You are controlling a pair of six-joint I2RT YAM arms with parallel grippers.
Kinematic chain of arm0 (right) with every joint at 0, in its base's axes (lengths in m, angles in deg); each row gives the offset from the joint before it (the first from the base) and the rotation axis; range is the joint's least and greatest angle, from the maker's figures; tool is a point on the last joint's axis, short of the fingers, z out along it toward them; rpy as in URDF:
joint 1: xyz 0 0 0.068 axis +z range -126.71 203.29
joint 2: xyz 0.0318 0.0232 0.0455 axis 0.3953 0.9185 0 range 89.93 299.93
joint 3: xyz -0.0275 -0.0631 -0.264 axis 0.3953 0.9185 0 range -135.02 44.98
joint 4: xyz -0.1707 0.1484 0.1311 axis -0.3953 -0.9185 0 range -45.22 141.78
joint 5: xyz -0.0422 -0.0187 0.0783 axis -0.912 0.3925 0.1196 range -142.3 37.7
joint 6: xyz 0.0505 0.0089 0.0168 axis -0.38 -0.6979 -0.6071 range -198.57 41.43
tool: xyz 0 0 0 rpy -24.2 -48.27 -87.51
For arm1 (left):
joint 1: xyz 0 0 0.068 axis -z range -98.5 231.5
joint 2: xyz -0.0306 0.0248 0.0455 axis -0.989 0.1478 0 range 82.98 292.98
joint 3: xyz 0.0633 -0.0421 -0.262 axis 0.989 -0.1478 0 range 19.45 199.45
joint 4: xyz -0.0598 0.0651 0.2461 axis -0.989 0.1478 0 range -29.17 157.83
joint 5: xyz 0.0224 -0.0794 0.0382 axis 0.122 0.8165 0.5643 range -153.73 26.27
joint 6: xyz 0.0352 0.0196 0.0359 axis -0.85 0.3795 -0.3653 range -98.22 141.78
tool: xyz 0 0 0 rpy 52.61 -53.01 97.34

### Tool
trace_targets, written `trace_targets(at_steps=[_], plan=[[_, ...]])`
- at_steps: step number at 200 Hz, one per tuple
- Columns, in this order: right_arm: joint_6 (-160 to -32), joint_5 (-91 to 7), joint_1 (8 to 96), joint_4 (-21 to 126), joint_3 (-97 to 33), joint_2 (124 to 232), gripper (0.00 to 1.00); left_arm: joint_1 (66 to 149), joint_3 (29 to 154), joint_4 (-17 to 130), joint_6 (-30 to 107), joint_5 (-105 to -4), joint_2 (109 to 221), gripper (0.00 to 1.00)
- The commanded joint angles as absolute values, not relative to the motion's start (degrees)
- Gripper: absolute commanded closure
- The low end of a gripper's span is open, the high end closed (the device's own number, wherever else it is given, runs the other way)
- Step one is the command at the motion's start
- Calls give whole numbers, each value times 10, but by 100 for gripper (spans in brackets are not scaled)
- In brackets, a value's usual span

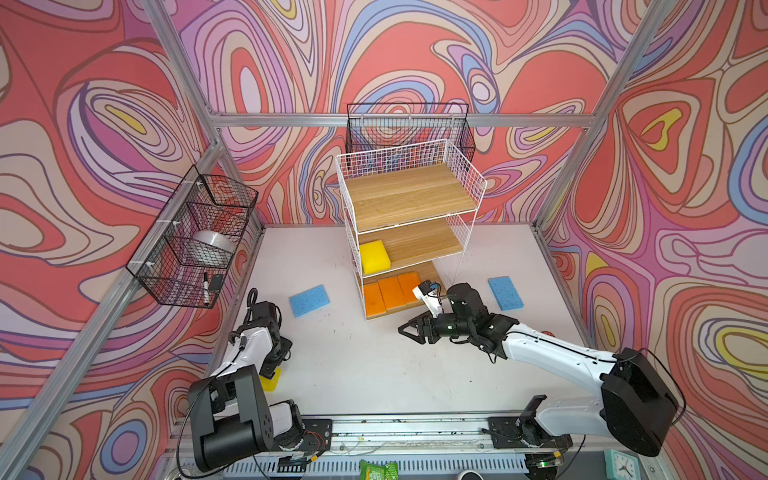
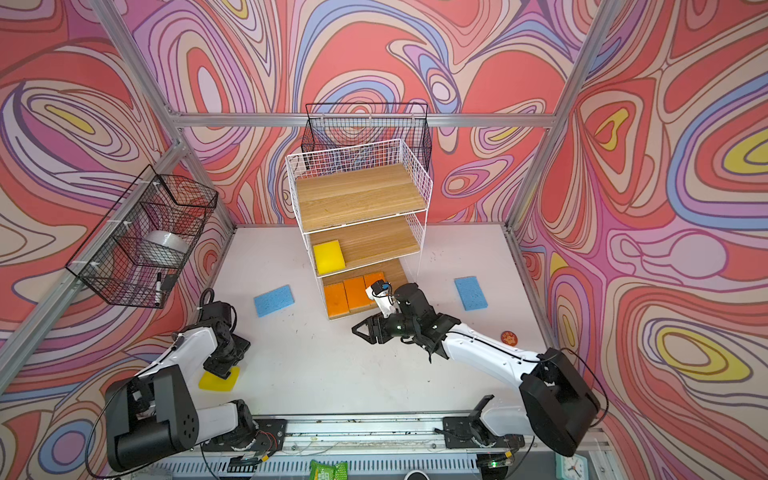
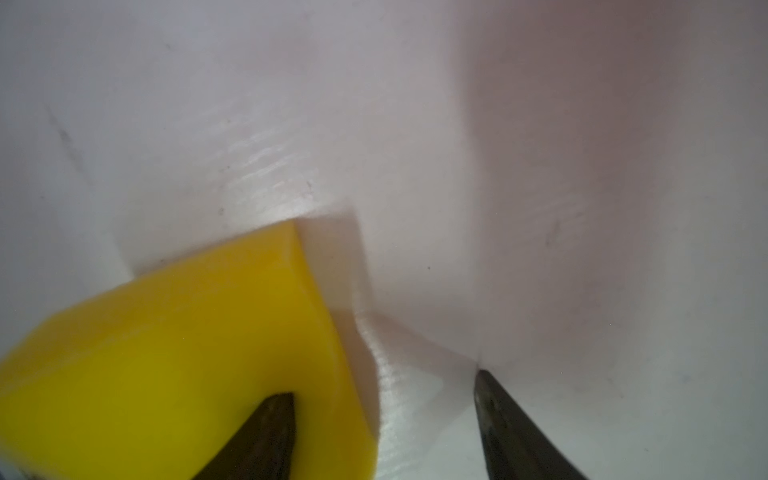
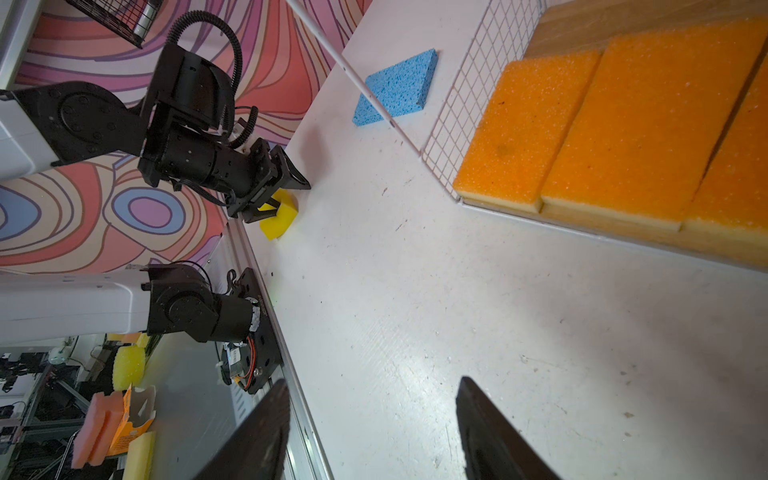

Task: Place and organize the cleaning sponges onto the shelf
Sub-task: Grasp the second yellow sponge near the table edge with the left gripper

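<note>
Landmark: shelf (image 1: 407, 195), white wire rack w/ 3 wood tiers, standing on the table (image 1: 374, 374).
Mid tier: shelved yellow sponge (image 1: 374, 257), qty 1, lying flat at the tier's front-left corner.
Bottom tier: orange sponges (image 1: 390, 293), qty 3, flat, orange face up, side by side & touching in a row at the front edge. The pale layer shows underneath in right wrist view (image 4: 648, 120).
Left blue sponge (image 1: 309, 300): flat on table, near shelf's left foot, not touching it.
Right blue sponge (image 1: 505, 293): flat on table, right of shelf, apart from it.
Loose yellow sponge (image 2: 216, 383): on table, well out front-left of shelf, under my left gripper.
Left gripper (image 3: 384, 384): mine, pointing down at loose yellow sponge. Jaws spread. One finger (image 3: 266, 436) is over the sponge, the other on bare table w/ a gap to the sponge's edge, so no pinch.
Right gripper (image 4: 374, 380): mine, just in front of shelf's bottom tier, raised over table. Jaws spread, only bare table btwn them.
Black basket (image 1: 409, 124): on the wall behind shelf.
</note>
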State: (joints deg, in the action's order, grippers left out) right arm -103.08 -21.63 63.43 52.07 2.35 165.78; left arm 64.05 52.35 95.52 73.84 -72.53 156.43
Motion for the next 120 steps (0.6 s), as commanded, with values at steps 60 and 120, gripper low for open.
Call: trace_targets(at_steps=[60,120], plan=[[-1027,-235,631,504,-2,1676,35,640,495,885,722,-624,1535,100],[-1098,-206,588,527,42,1659,35,795,507,916,736,-584,1470,100]])
